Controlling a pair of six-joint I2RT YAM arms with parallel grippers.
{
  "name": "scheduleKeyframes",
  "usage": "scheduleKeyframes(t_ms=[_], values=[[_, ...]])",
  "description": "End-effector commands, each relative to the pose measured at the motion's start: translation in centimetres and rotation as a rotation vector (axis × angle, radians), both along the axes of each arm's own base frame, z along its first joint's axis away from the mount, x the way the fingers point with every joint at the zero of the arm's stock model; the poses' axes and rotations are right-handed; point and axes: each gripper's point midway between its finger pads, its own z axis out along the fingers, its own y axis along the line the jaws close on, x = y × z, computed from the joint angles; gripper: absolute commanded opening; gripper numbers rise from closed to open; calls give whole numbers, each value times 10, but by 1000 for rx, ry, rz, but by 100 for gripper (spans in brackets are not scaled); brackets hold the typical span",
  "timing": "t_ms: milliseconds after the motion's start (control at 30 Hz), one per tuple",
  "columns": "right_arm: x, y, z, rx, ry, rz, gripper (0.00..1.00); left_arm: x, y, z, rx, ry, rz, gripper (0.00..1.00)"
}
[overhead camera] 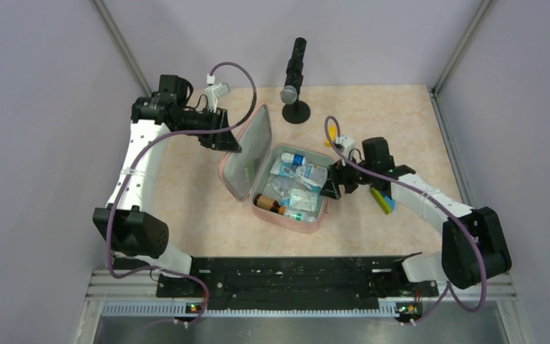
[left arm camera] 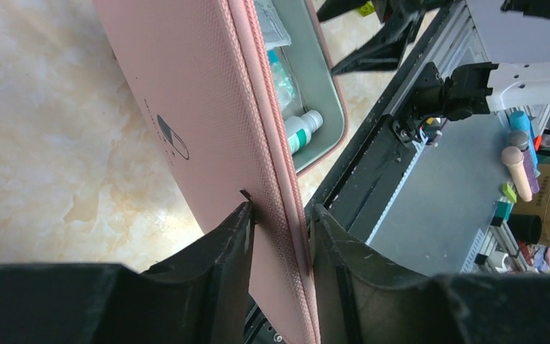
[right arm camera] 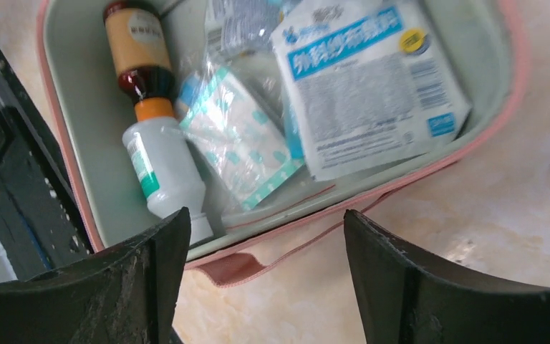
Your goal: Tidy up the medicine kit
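The pink medicine kit (overhead camera: 238, 161) lies open mid-table, its lid tilted up at the left. The grey-lined tray (overhead camera: 325, 212) holds a brown bottle (right arm camera: 136, 43), a white bottle (right arm camera: 165, 172), a blue-and-white gauze packet (right arm camera: 365, 79) and clear plaster packets (right arm camera: 240, 136). My left gripper (overhead camera: 230, 137) is opening around the lid's far edge; in the left wrist view the lid (left arm camera: 200, 107), with its dark pill logo (left arm camera: 172, 137), is between that gripper's jaws. My right gripper (overhead camera: 331, 188) is open and empty at the tray's right rim, its jaws (right arm camera: 265, 215) straddling a pink strap (right arm camera: 236, 269).
A black stand with a grey head (overhead camera: 295, 79) stands behind the kit. A multicoloured brick block (overhead camera: 382, 199) lies under my right forearm. A small yellow piece (overhead camera: 331, 140) lies behind my right gripper. Grey walls and metal posts enclose the table; a black rail (overhead camera: 286, 276) runs along the near edge.
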Motion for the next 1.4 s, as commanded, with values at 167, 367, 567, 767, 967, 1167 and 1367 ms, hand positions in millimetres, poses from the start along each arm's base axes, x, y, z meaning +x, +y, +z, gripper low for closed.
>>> scheduleKeyframes(t_ms=[167,367,567,767,967,1167,1367], values=[[81,-25,75,150,-190,-129,78,-28,-28,9,-82,26,-157,56],[114,-51,89,212,-180,-267,80,-16,-35,28,-83,-66,-149,99],[136,-70,92,239,-175,-352,81,0,-25,44,-50,-199,-81,99],[155,-78,90,211,-205,-384,81,15,9,-26,21,32,114,98],[164,-63,78,246,-197,-306,76,10,38,-108,-60,429,303,82],[171,-39,62,216,-195,-224,68,-10,31,-145,-122,573,195,71],[175,-4,54,230,-197,-127,63,-62,17,-156,-308,900,82,70]])
